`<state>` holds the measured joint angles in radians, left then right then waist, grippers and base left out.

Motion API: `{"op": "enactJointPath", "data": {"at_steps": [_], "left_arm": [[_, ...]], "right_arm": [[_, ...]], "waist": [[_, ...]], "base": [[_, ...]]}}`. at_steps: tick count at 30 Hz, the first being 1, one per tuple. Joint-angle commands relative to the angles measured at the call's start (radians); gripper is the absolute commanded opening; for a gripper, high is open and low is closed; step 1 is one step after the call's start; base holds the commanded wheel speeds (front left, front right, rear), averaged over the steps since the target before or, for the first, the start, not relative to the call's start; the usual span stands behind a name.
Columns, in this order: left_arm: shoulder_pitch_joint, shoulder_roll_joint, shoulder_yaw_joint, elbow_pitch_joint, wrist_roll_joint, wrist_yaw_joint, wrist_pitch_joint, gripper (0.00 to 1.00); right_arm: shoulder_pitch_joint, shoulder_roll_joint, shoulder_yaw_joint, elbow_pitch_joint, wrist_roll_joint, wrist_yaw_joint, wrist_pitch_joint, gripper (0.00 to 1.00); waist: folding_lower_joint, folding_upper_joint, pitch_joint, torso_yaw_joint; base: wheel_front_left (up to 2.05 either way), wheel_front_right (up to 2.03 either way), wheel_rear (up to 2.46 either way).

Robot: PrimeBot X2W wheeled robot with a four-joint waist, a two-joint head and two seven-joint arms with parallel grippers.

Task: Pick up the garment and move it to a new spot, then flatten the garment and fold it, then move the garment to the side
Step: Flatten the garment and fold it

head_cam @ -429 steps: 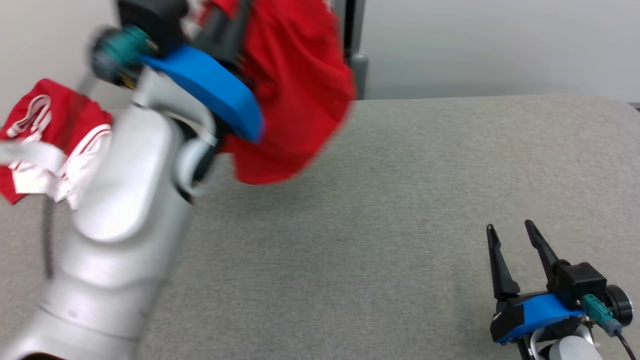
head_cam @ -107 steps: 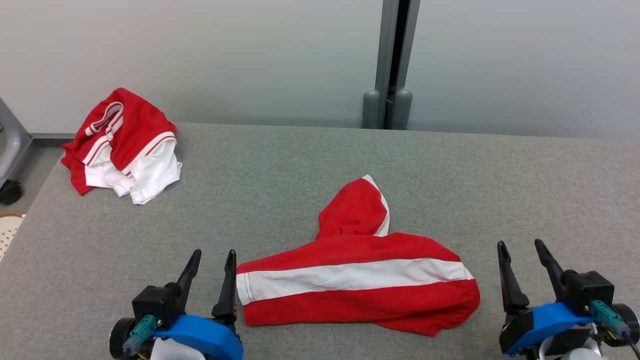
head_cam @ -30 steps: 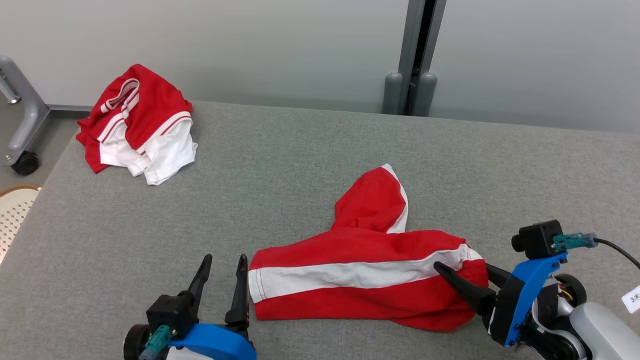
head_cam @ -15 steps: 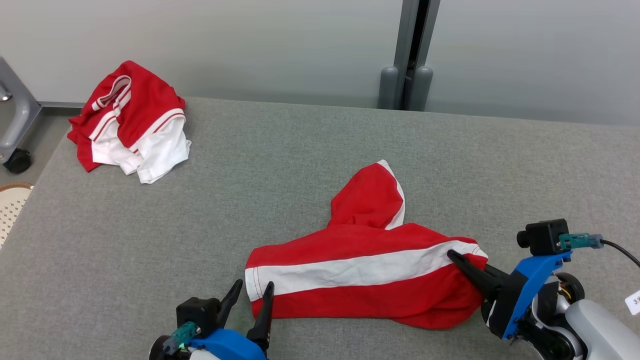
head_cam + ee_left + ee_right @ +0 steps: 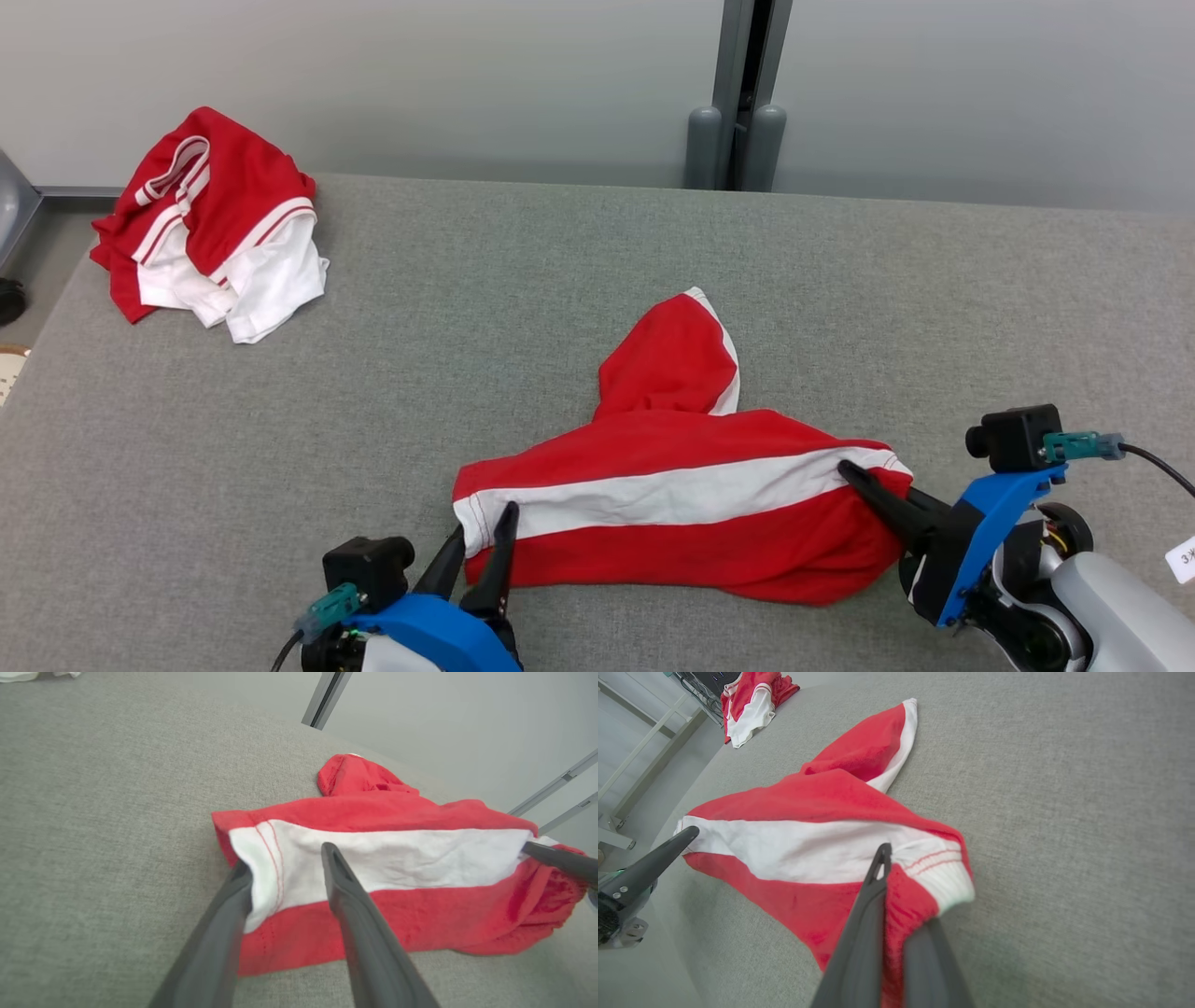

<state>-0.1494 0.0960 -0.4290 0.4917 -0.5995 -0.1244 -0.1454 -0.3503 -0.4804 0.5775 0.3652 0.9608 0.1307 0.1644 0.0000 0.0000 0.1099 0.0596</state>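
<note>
the right pincer (image 5: 851,476), wide a second ago, is now pinching the waistband end of the red-and-white garment (image 5: 672,504) lying near the front edge of the counter (image 5: 467,308), while the left pincer (image 5: 484,523) is narrowing around its other end, not yet clamped, readying the flattening pull.

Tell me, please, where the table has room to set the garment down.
The widest bare stretch of table lies right of and behind the garment. Another lies between the clothes pile and the garment. The near edge is crowded: left gripper and right gripper sit at the garment's ends.
</note>
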Motion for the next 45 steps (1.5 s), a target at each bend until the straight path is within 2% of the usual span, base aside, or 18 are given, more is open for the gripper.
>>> {"op": "enactJointPath", "data": {"at_steps": [1,2,3,4,5,10,15,19,25,30,35,40,45], "left_arm": [[0.007,0.017,-0.004,-0.023,-0.017,-0.010,-0.012,0.45],[0.011,0.023,-0.007,-0.034,-0.023,-0.010,-0.017,0.38],[0.015,0.026,-0.010,-0.044,-0.030,-0.010,-0.022,0.24],[0.018,0.028,-0.012,-0.050,-0.037,-0.010,-0.024,0.05],[0.018,0.033,-0.015,-0.055,-0.043,-0.010,-0.021,0.00],[-0.014,0.052,-0.033,-0.061,-0.049,-0.010,-0.028,0.00],[-0.061,0.080,-0.018,-0.124,-0.049,-0.010,-0.059,0.00],[-0.114,0.133,0.006,-0.263,-0.036,-0.008,-0.064,0.00],[-0.167,0.196,0.045,-0.458,-0.022,0.015,-0.029,0.00],[-0.239,0.254,0.081,-0.660,-0.009,0.036,0.042,0.00],[-0.323,0.291,0.100,-0.789,-0.020,0.049,0.130,0.00],[-0.388,0.300,0.105,-0.800,-0.036,0.055,0.191,0.00],[-0.453,0.287,0.102,-0.707,-0.065,0.045,0.210,0.00]], "right_arm": [[-0.018,-0.007,0.003,0.005,0.002,0.000,-0.010,0.00],[-0.018,-0.008,0.005,0.008,0.005,0.000,-0.013,0.00],[-0.020,-0.009,0.006,0.012,0.006,0.000,-0.018,0.00],[-0.023,-0.010,0.007,0.014,0.008,0.000,-0.020,0.00],[-0.024,-0.010,0.007,0.017,0.010,0.000,-0.027,0.00],[-0.027,-0.005,0.007,0.017,0.017,0.000,-0.070,0.00],[-0.033,-0.021,-0.009,-0.027,0.018,0.000,-0.145,0.00],[-0.034,-0.058,-0.039,-0.136,0.008,0.000,-0.203,0.00],[-0.028,-0.111,-0.104,-0.292,-0.021,0.000,-0.222,0.00],[-0.024,-0.146,-0.215,-0.459,-0.063,0.000,-0.193,0.00],[-0.020,-0.129,-0.340,-0.597,-0.092,0.000,-0.123,0.00],[-0.018,-0.091,-0.430,-0.645,-0.142,0.000,-0.039,0.00],[-0.089,-0.045,-0.420,-0.611,-0.207,0.000,0.024,0.00]], "waist": [[0.0000,0.0000,0.001,0.000],[0.0000,0.0000,0.002,0.000],[0.0000,0.0000,0.003,0.000],[0.0000,0.0000,0.003,0.001],[0.0000,0.0000,0.003,0.002],[0.0000,0.0000,-0.003,0.000],[0.0000,0.0000,-0.023,-0.004],[0.0000,0.0000,-0.062,-0.021],[0.0000,0.0000,-0.103,-0.042],[0.0000,0.0000,-0.126,-0.063],[0.0000,0.0000,-0.125,-0.079],[0.0000,0.0000,-0.083,-0.094],[0.0000,0.0000,0.010,-0.113]], "base": [[0.00,0.00,0.00],[0.00,0.00,0.00],[0.00,0.00,0.00],[0.00,0.00,0.00],[0.00,0.00,0.00],[0.00,0.00,0.00],[0.00,0.00,0.00],[0.00,0.00,0.00],[0.00,0.00,0.00],[0.00,0.00,0.00],[0.00,0.00,0.00],[0.00,0.00,0.00],[0.00,0.00,0.00]]}}
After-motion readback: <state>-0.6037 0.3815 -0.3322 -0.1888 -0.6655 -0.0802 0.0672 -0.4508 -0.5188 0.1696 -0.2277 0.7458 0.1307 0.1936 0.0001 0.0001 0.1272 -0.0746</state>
